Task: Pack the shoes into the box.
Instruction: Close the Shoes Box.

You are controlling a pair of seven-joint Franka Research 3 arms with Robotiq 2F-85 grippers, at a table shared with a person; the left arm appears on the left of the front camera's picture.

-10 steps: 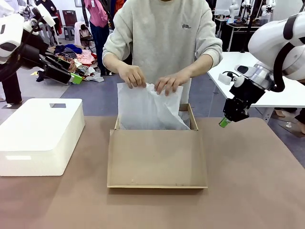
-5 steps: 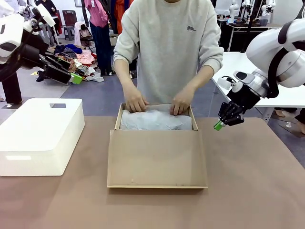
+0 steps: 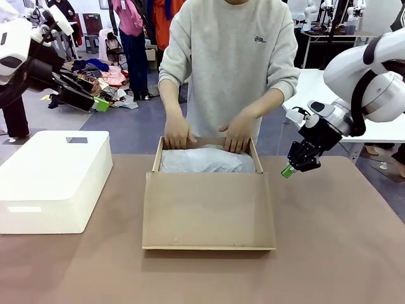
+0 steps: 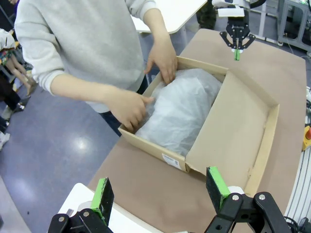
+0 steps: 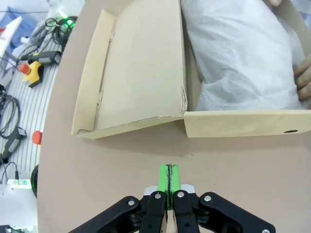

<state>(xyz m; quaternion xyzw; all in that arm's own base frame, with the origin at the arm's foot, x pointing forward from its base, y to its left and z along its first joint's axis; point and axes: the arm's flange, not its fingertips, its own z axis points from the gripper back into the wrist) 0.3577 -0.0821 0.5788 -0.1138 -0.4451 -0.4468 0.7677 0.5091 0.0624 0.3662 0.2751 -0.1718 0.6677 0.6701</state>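
Cardboard box point(image 3: 209, 212) lid lies open; closed right pincer point(image 3: 287, 170) hovers beside right edge.

Bin point(image 3: 54, 180) left of box point(image 3: 209, 212) (tissue point(image 3: 205, 160) inside)

2 white arms point(image 3: 361, 63), L gripper point(image 4: 159, 191), R gripper point(image 5: 169, 179) black, green pads point(image 4: 215, 187), grey sweatshirt point(image 3: 231, 57)

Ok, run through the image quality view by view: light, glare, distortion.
Front view: even light, sharp, thin shadow under the box lid. Left wrist view: glare spot on the blue floor. Right wrist view: tissue paper very bright, table edge bows.
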